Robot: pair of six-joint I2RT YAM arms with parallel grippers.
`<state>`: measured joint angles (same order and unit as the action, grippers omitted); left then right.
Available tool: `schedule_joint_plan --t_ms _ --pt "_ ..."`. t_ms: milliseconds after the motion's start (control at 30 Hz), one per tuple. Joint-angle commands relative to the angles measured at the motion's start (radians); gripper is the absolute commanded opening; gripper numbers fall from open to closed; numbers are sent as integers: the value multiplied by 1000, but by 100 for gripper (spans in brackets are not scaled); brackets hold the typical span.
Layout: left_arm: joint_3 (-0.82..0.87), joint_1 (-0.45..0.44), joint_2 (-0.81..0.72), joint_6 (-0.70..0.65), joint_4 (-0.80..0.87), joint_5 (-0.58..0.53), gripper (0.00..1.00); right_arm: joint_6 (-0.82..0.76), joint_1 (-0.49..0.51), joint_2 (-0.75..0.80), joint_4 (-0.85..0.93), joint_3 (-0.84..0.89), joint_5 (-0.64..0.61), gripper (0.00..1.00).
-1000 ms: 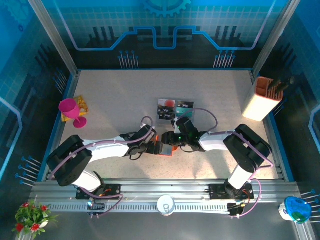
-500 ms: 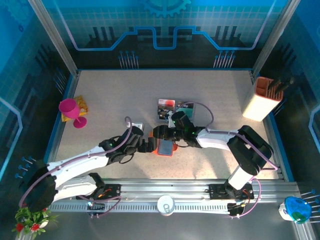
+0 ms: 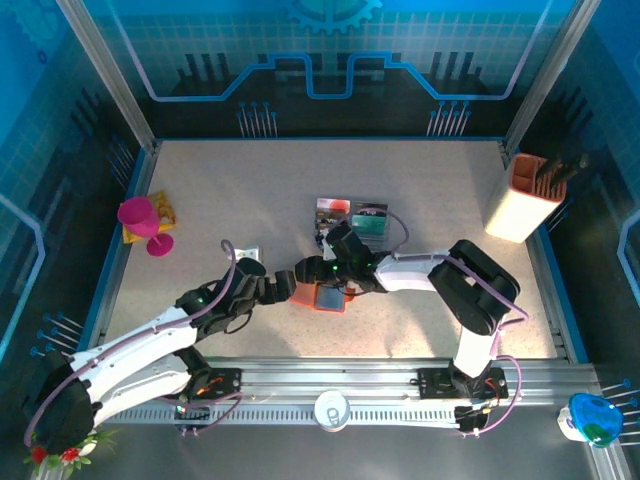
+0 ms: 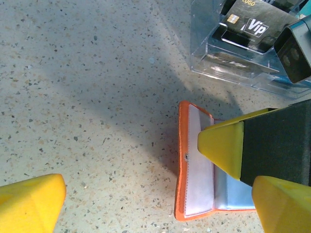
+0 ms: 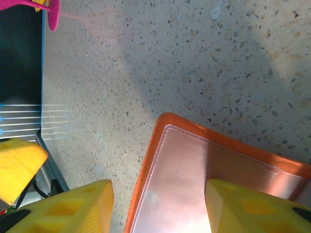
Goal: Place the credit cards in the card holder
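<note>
Card holder (image 4: 196, 187) (open) near tray (image 4: 200, 51)

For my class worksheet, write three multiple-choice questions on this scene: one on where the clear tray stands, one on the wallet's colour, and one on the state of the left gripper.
1. Where does the clear tray stand relative to the wallet?
A. on top of it
B. just beyond it, farther from the arms' bases
C. nearer the arms' bases than it

2. What colour is the wallet?
A. green
B. purple
C. orange

3. In what state is the left gripper?
A. open wide, holding nothing
B. shut on the wallet
C. shut tight, empty

Answers:
1 B: the top view shows the tray just behind the wallet.
2 C: the wallet's rim and cover are orange in both wrist views.
3 A: the left wrist view shows its fingers far apart, clamping nothing.
</note>
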<state>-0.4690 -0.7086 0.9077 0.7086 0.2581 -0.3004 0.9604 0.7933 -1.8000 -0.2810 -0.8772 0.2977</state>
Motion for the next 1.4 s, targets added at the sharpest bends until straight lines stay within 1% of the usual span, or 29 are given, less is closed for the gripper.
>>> schedule_joint_plan --t_ms 0,133,200,600,867,1133,1367 --pt "18 11 -2 0 15 -10 99 39 12 -23 -46 -11 28 53" --pt "15 14 25 -10 -1 3 99 61 11 -22 -80 -8 34 54" --pt "14 16 42 -17 -13 13 99 68 8 -15 -91 24 34 54" --pt "-17 16 142 -54 -59 47 99 87 -23 45 -122 61 23 54" --pt "-45 16 239 -76 -108 83 99 123 -37 45 -171 81 32 54" --pt "-67 16 313 -93 -141 84 99 173 -44 17 -255 106 45 54" --pt "-68 15 403 -76 -148 43 99 141 -71 61 -207 96 60 54"
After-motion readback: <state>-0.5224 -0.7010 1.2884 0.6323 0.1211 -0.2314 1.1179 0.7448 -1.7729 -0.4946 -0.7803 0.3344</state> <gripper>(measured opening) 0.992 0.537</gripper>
